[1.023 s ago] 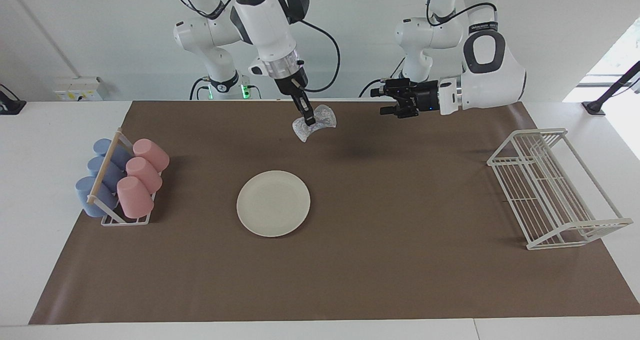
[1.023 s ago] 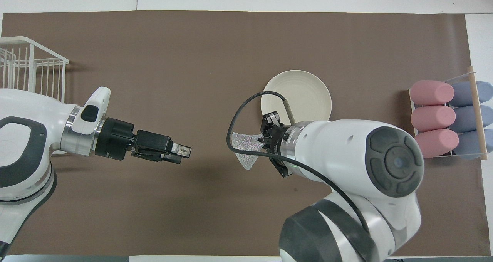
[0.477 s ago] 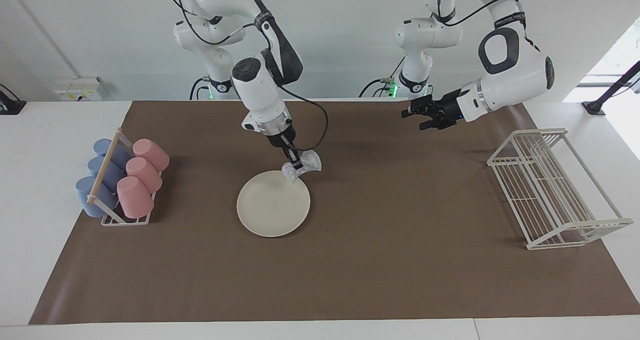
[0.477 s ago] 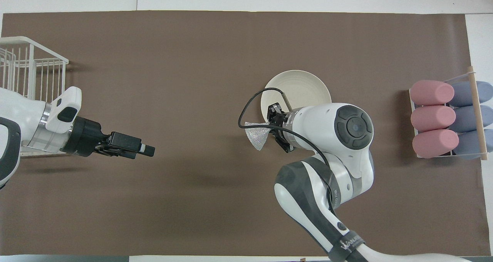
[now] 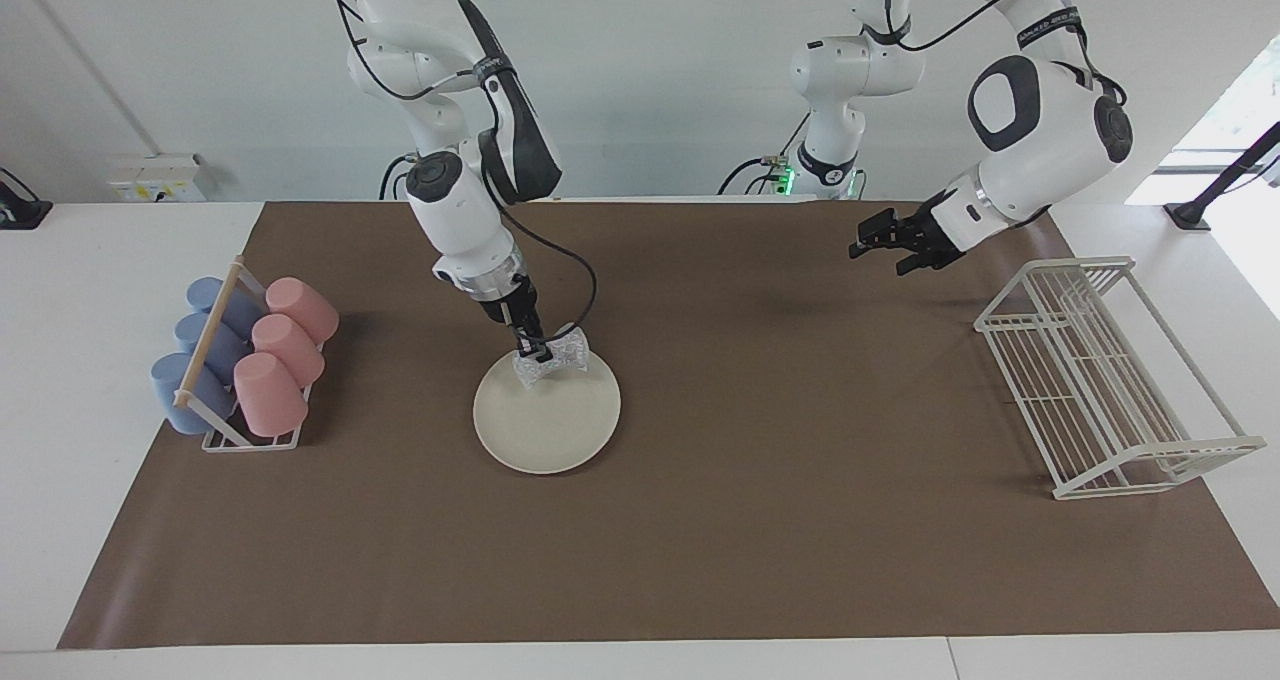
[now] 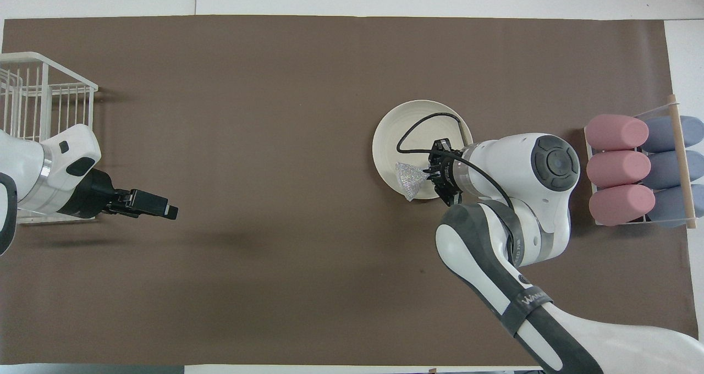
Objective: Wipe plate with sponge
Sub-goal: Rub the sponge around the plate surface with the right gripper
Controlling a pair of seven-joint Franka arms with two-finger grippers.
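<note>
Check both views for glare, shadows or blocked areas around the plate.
Facing view: bright window glare at one edge, none on the plate; sponge shows clearly. Overhead view: the right arm and its cable hide part of the plate; soft arm shadows fall on the brown mat.

- The plate (image 5: 547,420) is plain cream.
- The sponge (image 5: 551,357) is silvery white with a glittery speckle.
- The mat (image 5: 700,560) is plain brown, on a white table (image 5: 60,360).
- Three cups (image 5: 285,352) are pink, three more cups (image 5: 190,360) are dusty blue.
- The wire rack (image 5: 1100,380) is white.
- Both arms are white and dark grey, with the right gripper (image 5: 531,348) and left gripper (image 5: 880,247) black.
</note>
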